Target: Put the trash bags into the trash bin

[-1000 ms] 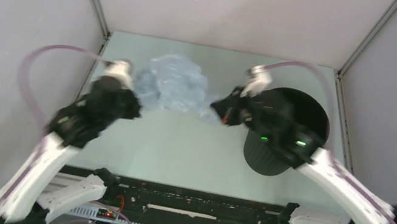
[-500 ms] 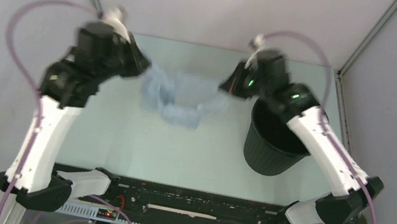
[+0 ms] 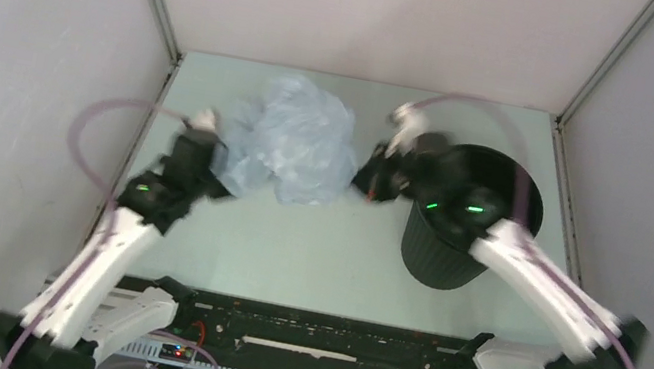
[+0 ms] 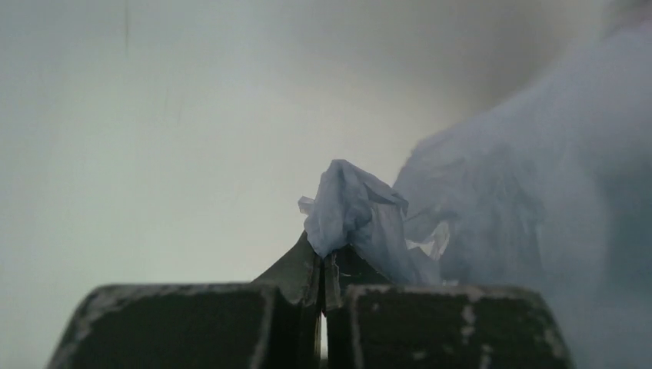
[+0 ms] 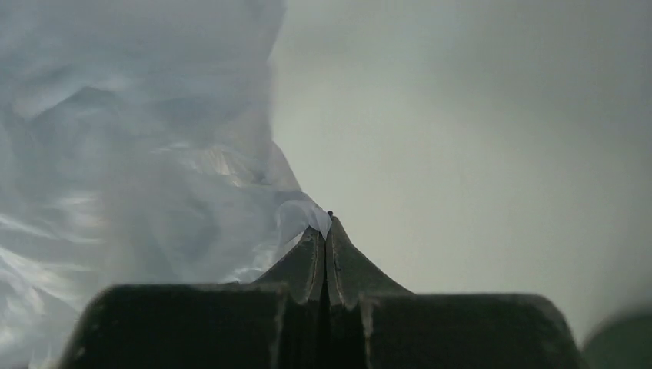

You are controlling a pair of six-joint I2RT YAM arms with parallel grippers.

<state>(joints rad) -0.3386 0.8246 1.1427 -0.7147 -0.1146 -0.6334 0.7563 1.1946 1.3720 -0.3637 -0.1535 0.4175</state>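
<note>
Two arms reach in from the near edge, elbows bent, wrists turned inward. The left tool (image 4: 323, 260) is pressed together on a crumpled corner of the one trash bag (image 3: 295, 138). The right tool (image 5: 327, 231) pinches its opposite edge. The thin, wrinkled pale blue film bunches between them over the bench (image 3: 313, 243). One round black trash bin (image 3: 437, 260), ribbed below, stands right of it.

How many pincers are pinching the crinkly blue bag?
2. The left pincer is shut on the bag at its left edge. The right pincer is shut on its right edge, beside the black bin. No other pincers are in view.
</note>
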